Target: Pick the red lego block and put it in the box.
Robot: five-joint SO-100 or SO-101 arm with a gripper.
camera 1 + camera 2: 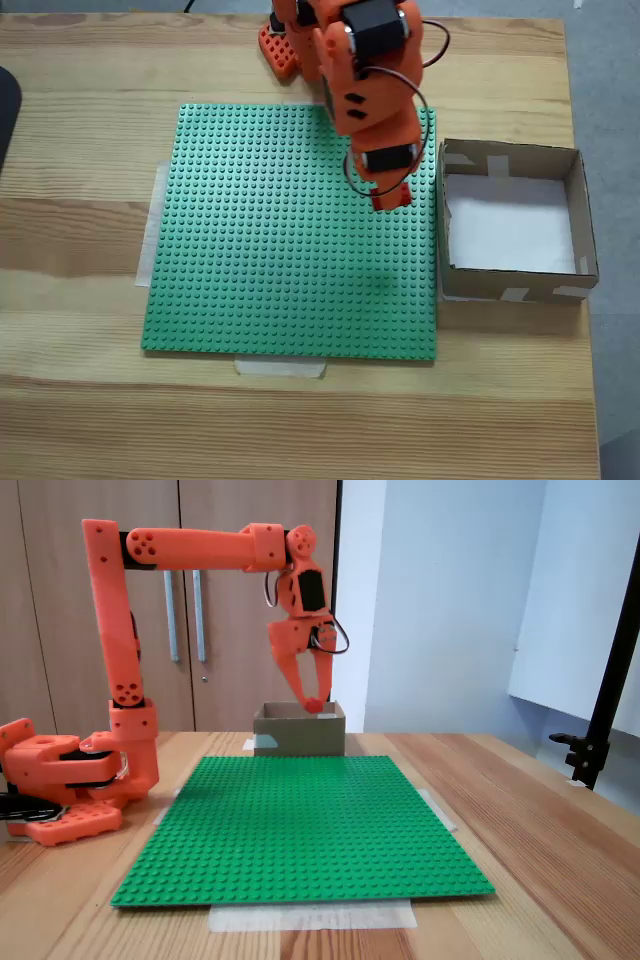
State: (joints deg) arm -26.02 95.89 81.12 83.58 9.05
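Note:
The orange arm reaches out over the green baseplate with its gripper (386, 190) pointing down, raised well above the plate. Its fingers are shut on the red lego block (394, 198), a small red brick at the fingertips. In the side-on fixed view the gripper (311, 699) and the red lego block (317, 706) hang level with the top edge of the box (300, 736). From above, the box (512, 159) is brown cardboard with a white bottom and stands just right of the gripper. Nothing lies inside it.
The green studded baseplate (290, 240) is taped to the wooden table (80, 400). The arm's orange base (62, 780) sits at the table's far edge in the view from above. The box touches the plate's right edge there.

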